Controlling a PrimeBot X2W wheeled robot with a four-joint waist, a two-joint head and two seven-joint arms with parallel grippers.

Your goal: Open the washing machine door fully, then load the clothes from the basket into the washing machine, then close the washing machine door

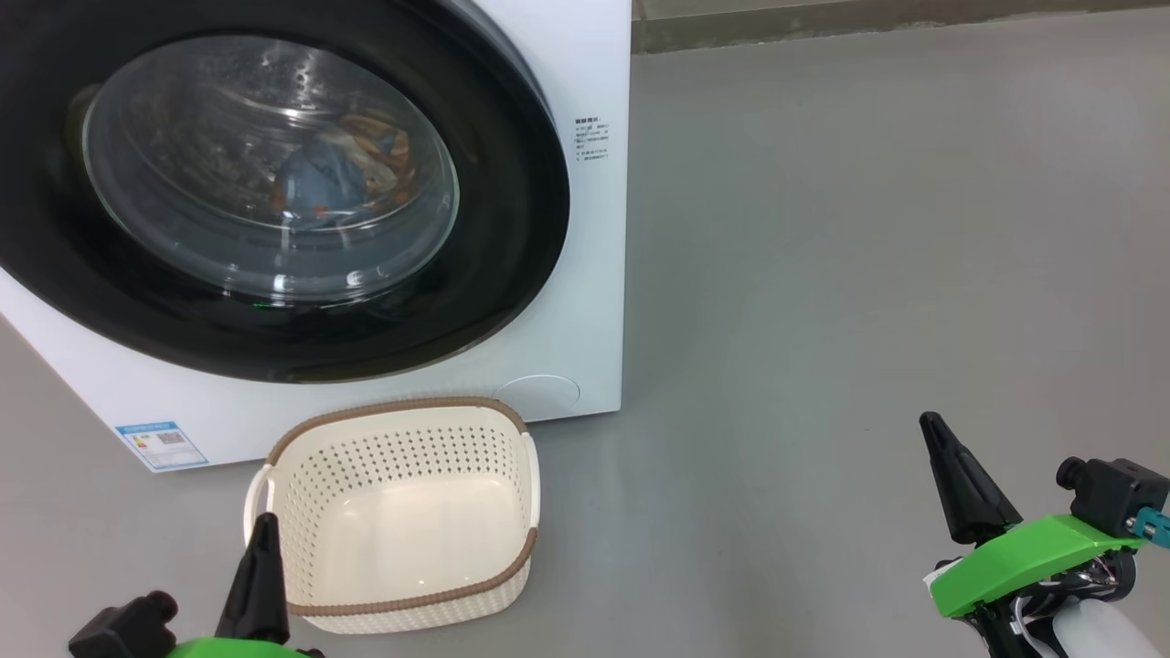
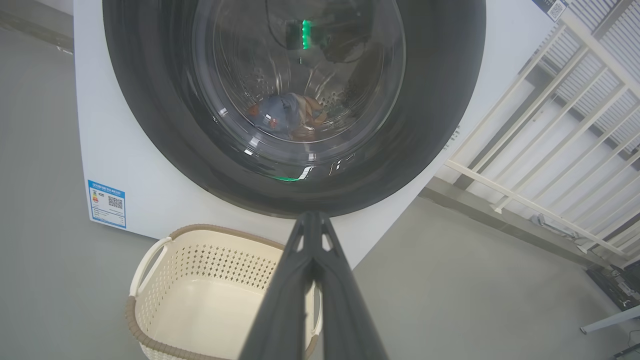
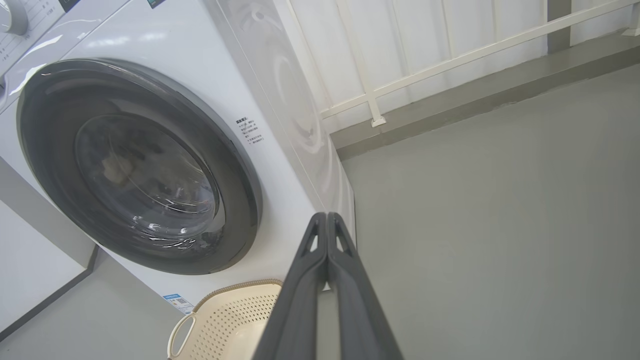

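The white washing machine (image 1: 585,302) fills the upper left of the head view, its black-ringed door (image 1: 512,228) closed flat against the front. Behind the glass lie the light blue and orange clothes (image 1: 352,178), also seen as clothes (image 2: 287,115) in the left wrist view. The cream basket (image 1: 402,512) stands on the floor in front of the machine with nothing in it. My left gripper (image 1: 265,525) is shut beside the basket's near left corner, holding nothing. My right gripper (image 1: 932,425) is shut over bare floor far to the right, holding nothing.
Grey floor (image 1: 823,274) stretches to the right of the machine. A white railing (image 2: 545,150) runs along a raised kerb behind the machine's side. A blue label sticker (image 1: 162,443) sits low on the machine's front, left of the basket.
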